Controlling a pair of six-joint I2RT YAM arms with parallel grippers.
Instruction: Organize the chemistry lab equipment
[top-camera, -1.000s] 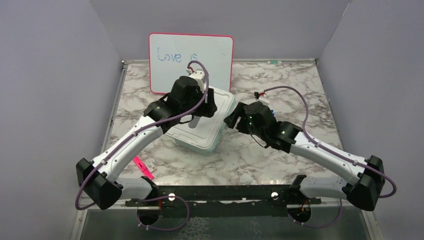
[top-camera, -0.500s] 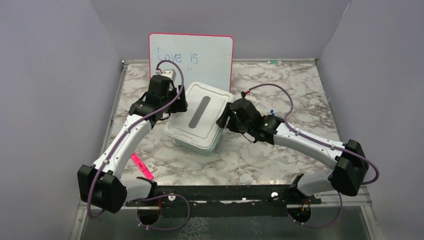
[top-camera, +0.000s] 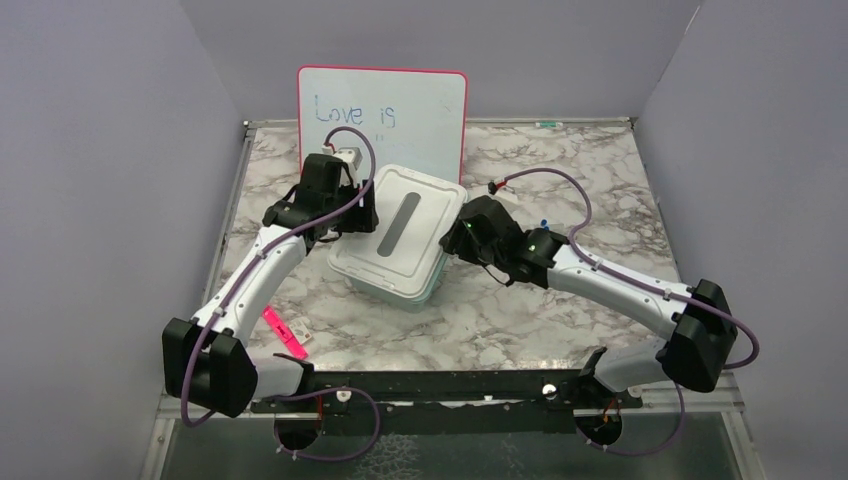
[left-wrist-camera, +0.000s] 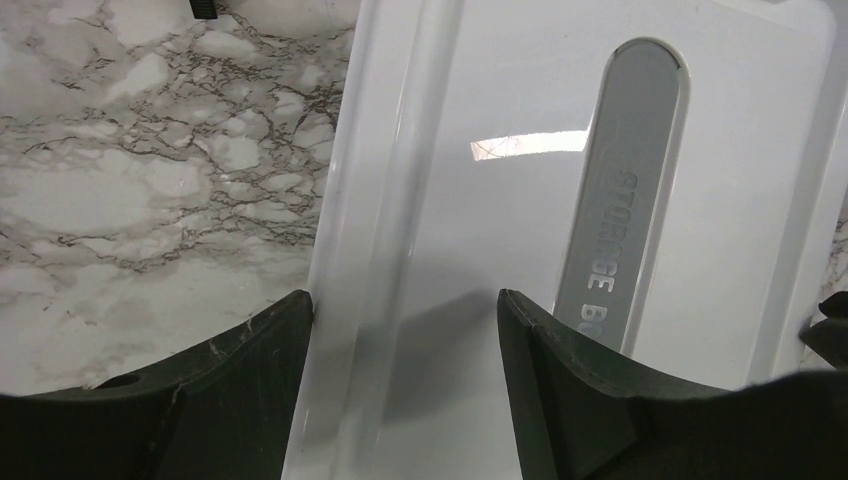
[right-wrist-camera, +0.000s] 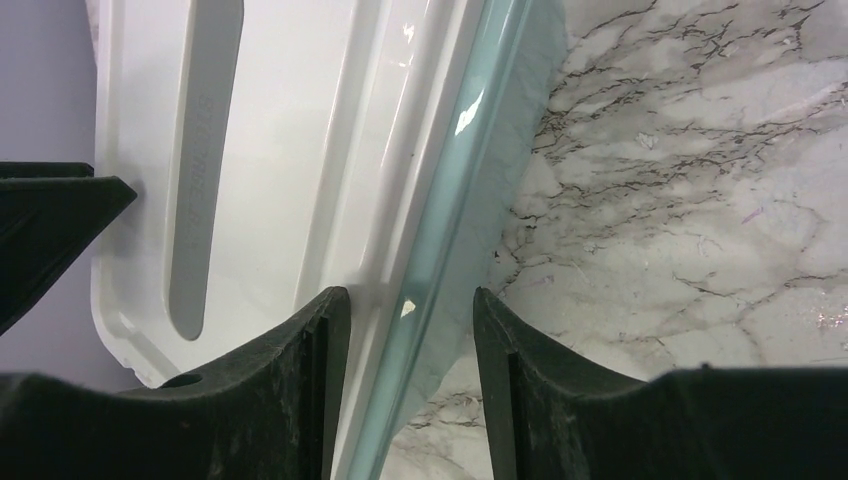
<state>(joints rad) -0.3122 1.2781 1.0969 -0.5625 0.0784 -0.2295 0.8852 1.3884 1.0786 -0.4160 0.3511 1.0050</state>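
Observation:
A storage box with a white lid (top-camera: 420, 195) stands closed mid-table. My left gripper (top-camera: 352, 222) is at its left edge. In the left wrist view its jaws (left-wrist-camera: 405, 330) stand wide apart astride the lid's left rim (left-wrist-camera: 370, 200). My right gripper (top-camera: 452, 242) is at the box's right edge. In the right wrist view its jaws (right-wrist-camera: 412, 330) stand apart astride the lid rim (right-wrist-camera: 400, 180) and the pale green box wall (right-wrist-camera: 470, 200). A small blue spot (top-camera: 543, 222) shows behind the right arm; I cannot tell what it is. The other lab items are out of view.
A pink-framed whiteboard (top-camera: 382, 110) leans upright behind the box. A pink marker pen (top-camera: 285, 335) lies on the marble table (top-camera: 560, 160) near the left arm's base. Purple walls close in both sides and the back.
The left gripper has moved left off the top of the lid to its left edge, baring the lid. The right gripper has closed in on the right edge. Little has moved in the last half second.

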